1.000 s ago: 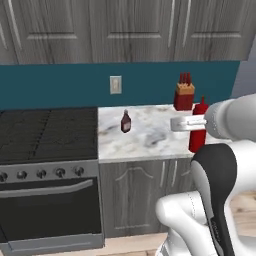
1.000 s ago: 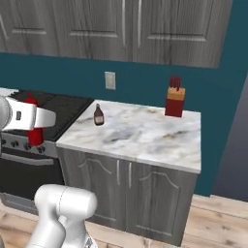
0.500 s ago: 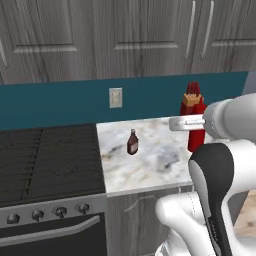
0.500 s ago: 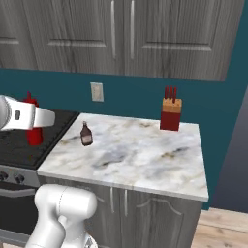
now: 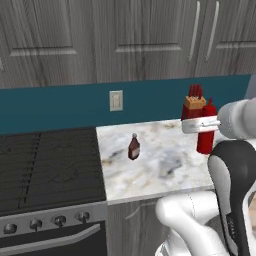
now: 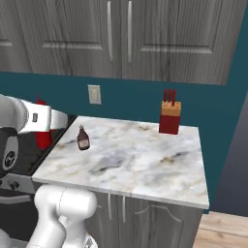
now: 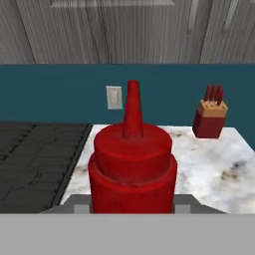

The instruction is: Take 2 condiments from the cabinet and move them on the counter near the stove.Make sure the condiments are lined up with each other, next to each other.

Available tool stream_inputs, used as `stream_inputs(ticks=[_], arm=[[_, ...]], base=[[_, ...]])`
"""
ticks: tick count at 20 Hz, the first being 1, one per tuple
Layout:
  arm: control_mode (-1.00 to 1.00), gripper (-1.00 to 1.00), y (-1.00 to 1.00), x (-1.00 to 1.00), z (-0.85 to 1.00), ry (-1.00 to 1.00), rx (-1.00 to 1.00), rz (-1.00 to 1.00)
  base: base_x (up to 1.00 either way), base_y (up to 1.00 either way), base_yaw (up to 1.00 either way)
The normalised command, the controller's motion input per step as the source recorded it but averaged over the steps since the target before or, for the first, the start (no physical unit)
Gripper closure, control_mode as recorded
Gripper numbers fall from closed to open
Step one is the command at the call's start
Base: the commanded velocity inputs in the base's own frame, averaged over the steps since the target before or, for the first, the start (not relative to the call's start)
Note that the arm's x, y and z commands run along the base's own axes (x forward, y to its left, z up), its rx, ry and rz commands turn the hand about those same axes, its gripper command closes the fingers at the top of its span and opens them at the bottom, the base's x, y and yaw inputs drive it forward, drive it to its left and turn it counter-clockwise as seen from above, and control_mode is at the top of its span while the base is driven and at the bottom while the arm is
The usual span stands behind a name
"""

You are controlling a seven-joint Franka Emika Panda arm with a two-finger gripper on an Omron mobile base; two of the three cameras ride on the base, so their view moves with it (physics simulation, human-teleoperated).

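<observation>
The stove (image 5: 47,165) fills the 9 o'clock side of the left base view, its black grates flush against the counter (image 5: 160,170), which runs toward 3 o'clock under the grey door cabinets (image 5: 125,40). At the counter's far corner, about 1 o'clock, a knife block (image 6: 169,117) stands against the teal wall, well out of the working space. The brown bottle (image 5: 133,147) stands upright on the marble near the stove edge, at about 10 o'clock on the top in the right base view, so one condiment is likely already where the task wants it. The red bottle (image 7: 132,167) is upright in the air, nozzle up, pinched at its body by the gripper (image 5: 200,124); the jaws are pressed against its sides, part-way closed around it. Holding it upright suits a straight set-down. In the left base view it hangs at 3 o'clock of the brown bottle, well apart. The remaining job appears to be carrying it beside the brown bottle and lining them up.
</observation>
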Motion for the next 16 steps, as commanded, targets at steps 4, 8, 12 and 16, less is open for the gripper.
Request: stream_inputs(ticks=[4,8,12,16], arm=[[-1.00,1.00,-0.63,0.08,-0.37,0.00,0.05,0.52],[-1.00,1.00,-0.31,0.61,-0.37,0.00,0.11,0.68],[-1.00,1.00,0.02,0.84,-0.43,0.00,0.10,0.62],[-1.00,1.00,0.37,0.73,-0.51,0.03,0.06,0.41]], base=[[0.00,0.00,0.00],[0.00,0.00,0.00],[0.00,0.00,0.00],[0.00,0.00,0.00]])
